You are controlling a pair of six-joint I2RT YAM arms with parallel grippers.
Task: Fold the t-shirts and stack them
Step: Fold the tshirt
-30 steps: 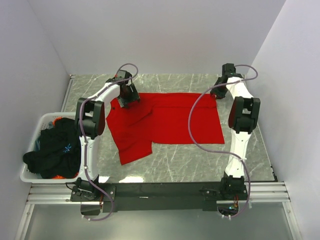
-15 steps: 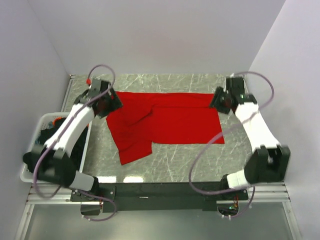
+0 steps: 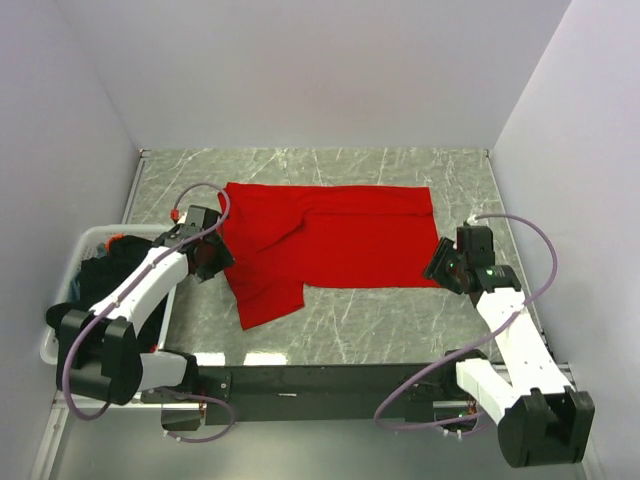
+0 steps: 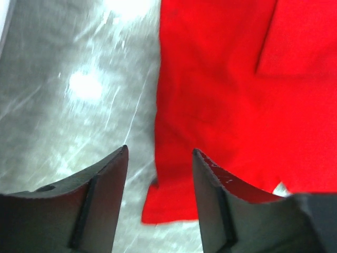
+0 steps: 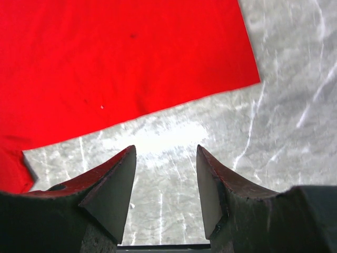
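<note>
A plain red t-shirt (image 3: 330, 240) lies spread flat on the marble table, one flap folded over its left part. My left gripper (image 3: 212, 260) is open and empty at the shirt's left edge; in the left wrist view the red cloth (image 4: 231, 95) lies just ahead of and between the fingers. My right gripper (image 3: 440, 268) is open and empty just off the shirt's right front corner; the right wrist view shows that corner (image 5: 158, 63) ahead of the jaws. Black t-shirts (image 3: 110, 300) are piled in the basket at the left.
A white slotted basket (image 3: 62, 352) stands at the left edge of the table, beside my left arm. The marble table (image 3: 380, 320) runs to grey walls at the back and both sides. A black rail (image 3: 330, 382) runs along the near edge.
Both arms pulled back toward the near side from the shirt's far corners. The shirt's far edge now lies flat and straight, released by both grippers.
</note>
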